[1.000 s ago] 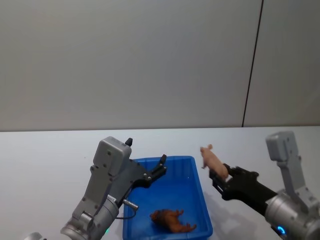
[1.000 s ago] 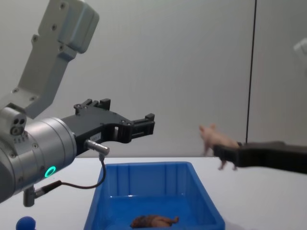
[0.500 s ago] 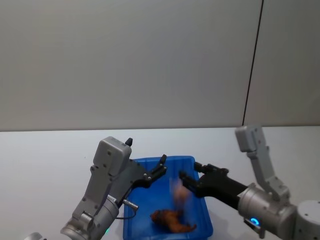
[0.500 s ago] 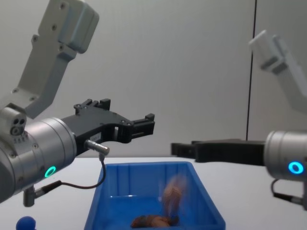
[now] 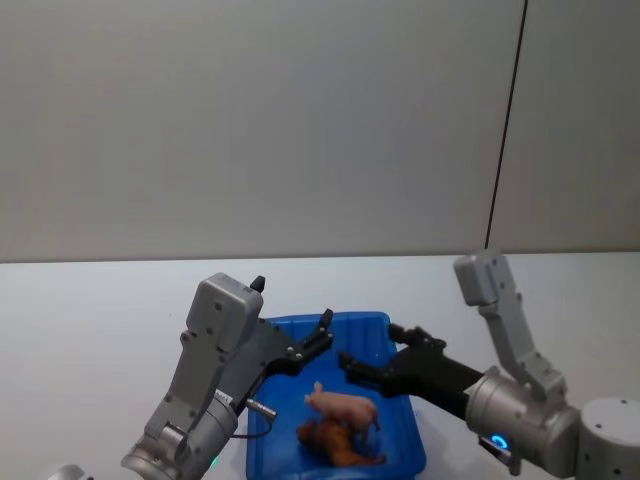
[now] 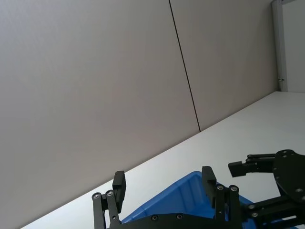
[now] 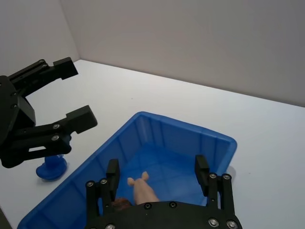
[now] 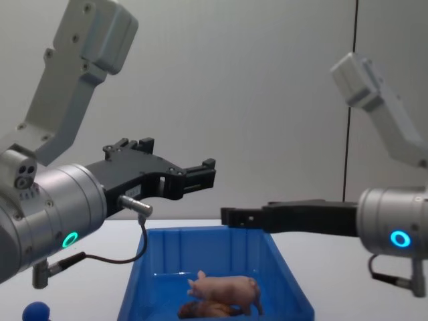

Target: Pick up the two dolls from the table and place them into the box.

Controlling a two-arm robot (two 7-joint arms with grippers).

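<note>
The pale pink pig doll (image 5: pixel 345 407) (image 8: pixel 224 289) (image 7: pixel 143 191) lies inside the blue box (image 5: pixel 408 440) (image 8: pixel 289 284) (image 7: pixel 190 130) (image 6: pixel 190 187). It rests against the brown lion doll (image 5: pixel 335 445) (image 8: pixel 200 309). My right gripper (image 5: pixel 370 347) (image 8: pixel 229 216) (image 7: pixel 157 165) hovers open and empty above the box's right half, just over the pig. Over the box's left rim, my left gripper (image 5: pixel 327 330) (image 8: pixel 209 174) (image 6: pixel 163 177) is held open and empty too.
A small blue toy (image 8: pixel 35 311) (image 7: pixel 50 167) sits on the white table (image 5: pixel 90 320) to the left of the box. Bare tabletop lies on both sides of the box, and a plain grey wall stands behind.
My right gripper swung left from beside the box to above it and opened. The pig dropped out of it and landed in the box against the lion. The left arm stayed still.
</note>
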